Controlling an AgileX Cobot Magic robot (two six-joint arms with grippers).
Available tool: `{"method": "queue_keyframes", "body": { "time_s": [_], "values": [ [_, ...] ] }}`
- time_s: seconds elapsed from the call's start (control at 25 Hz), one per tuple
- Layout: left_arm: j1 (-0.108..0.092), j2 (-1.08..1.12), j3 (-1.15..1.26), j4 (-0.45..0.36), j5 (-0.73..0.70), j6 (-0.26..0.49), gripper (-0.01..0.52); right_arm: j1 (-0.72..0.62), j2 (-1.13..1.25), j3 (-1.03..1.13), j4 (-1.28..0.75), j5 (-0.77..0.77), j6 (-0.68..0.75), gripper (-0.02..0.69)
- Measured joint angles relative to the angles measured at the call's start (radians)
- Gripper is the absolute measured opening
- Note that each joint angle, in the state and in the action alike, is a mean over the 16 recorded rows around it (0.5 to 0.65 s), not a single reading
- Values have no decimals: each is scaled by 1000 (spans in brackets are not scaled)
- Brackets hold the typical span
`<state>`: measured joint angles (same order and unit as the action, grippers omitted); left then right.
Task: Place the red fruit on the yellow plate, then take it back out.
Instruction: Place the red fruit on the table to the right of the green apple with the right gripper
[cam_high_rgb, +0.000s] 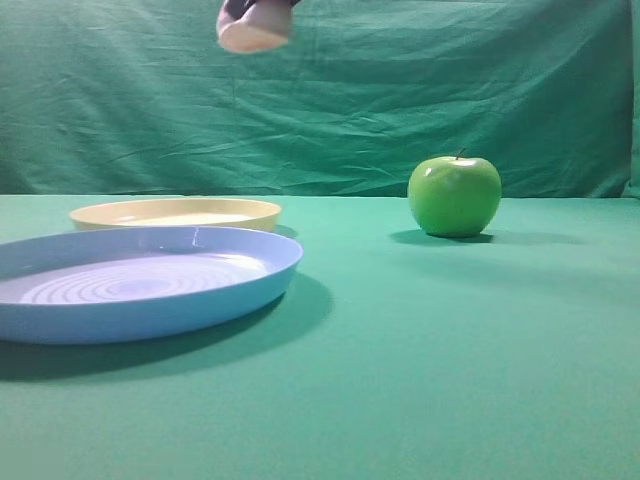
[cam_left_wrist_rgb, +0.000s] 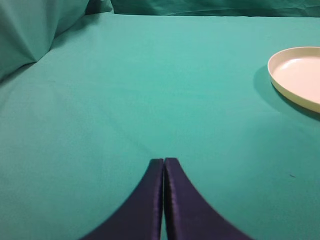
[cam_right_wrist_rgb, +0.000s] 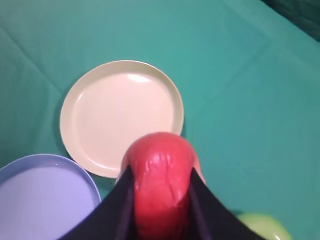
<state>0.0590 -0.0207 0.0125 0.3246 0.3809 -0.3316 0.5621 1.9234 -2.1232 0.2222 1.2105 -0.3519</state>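
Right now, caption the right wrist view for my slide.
Right gripper holds the red fruit above the empty yellow plate.

The surface (cam_high_rgb: 450, 360) is being covered by a smooth green cloth, seen in all three views. A green fabric backdrop (cam_high_rgb: 400, 90) is being hung behind it, and creases and folds are being shown across it. Soft shadows are being cast on the cloth towards the front and the right. No wall, floor or window is being shown.
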Motion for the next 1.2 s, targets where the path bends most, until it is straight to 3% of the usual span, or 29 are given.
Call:
{"method": "queue_keyframes", "body": {
  "time_s": [0.28, 0.56, 0.92, 1.2],
  "values": [
    [0, 0, 0, 0, 0, 1, 0, -66, -234, 202, -74, 27, 75, 171],
    [0, 0, 0, 0, 0, 1, 0, -144, -472, 578, -83, -66, 98, 171],
    [0, 0, 0, 0, 0, 1, 0, -198, -642, 1100, -74, -327, 105, 171],
    [0, 0, 0, 0, 0, 1, 0, -210, -642, 1371, -63, -576, 102, 171]
  ]
}}
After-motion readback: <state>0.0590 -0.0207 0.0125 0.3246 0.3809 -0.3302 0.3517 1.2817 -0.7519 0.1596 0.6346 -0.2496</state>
